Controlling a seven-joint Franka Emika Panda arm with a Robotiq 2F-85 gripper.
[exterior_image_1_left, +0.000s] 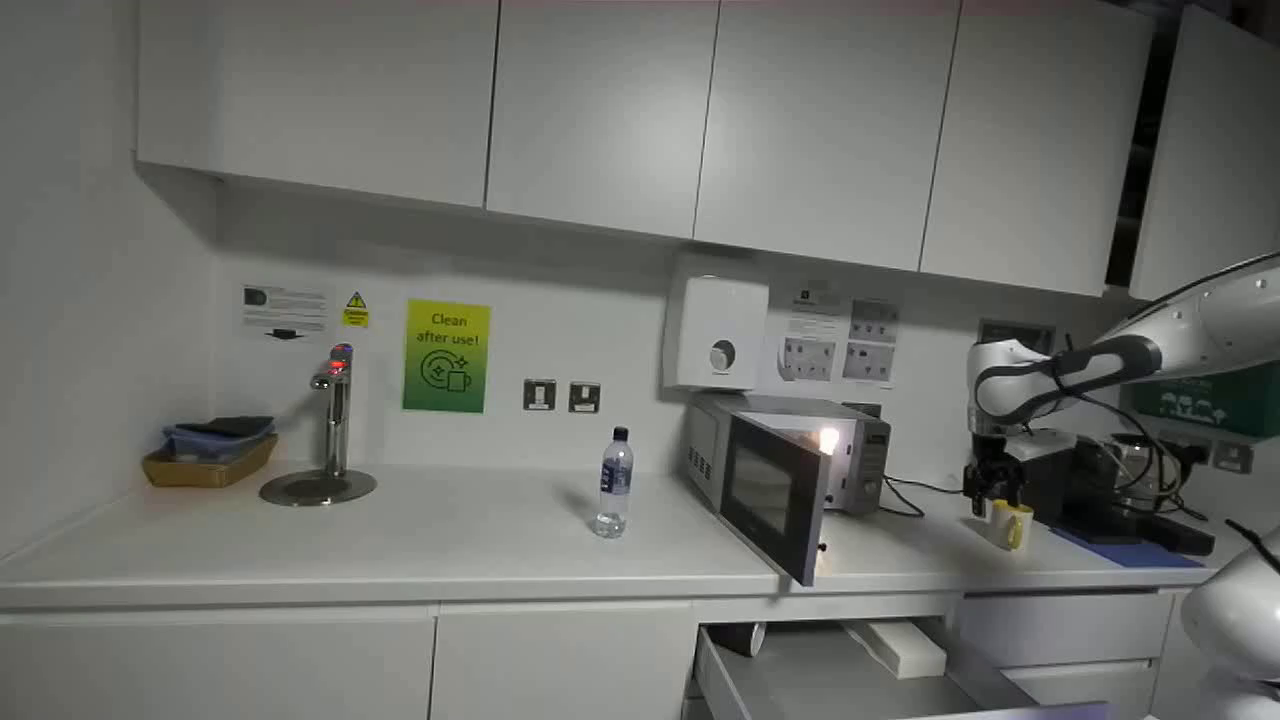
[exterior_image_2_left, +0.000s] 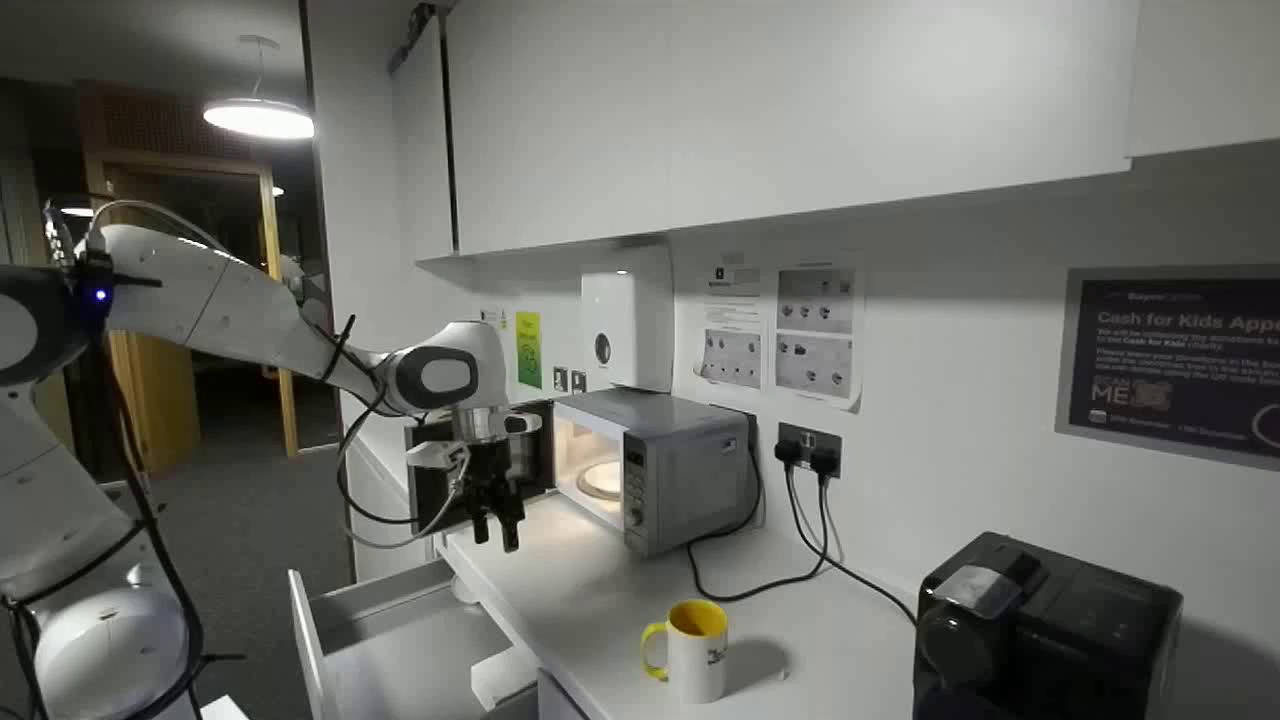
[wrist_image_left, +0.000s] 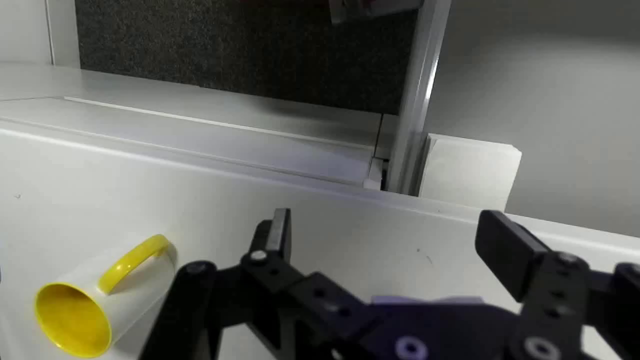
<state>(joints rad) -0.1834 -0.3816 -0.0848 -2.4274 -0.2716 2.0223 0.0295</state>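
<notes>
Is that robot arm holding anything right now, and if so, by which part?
Nothing is held: the end effector stands open, with nothing between its jaws. The yellow-handled mug stands upright on the counter, apart from it.

White mug (exterior_image_2_left: 697, 660), yellow handle (wrist_image_left: 129, 263), black hand (wrist_image_left: 385, 232)

Looks like a shared, office-type kitchenette tbh. Got a boxy silver-grey metal microwave (exterior_image_2_left: 690, 475) and slim chrome tap (exterior_image_1_left: 338, 425) on a long white bench (exterior_image_1_left: 450, 540), plus a rectangular yellow-green paper "Clean after use!" poster (exterior_image_1_left: 446, 356).
</notes>
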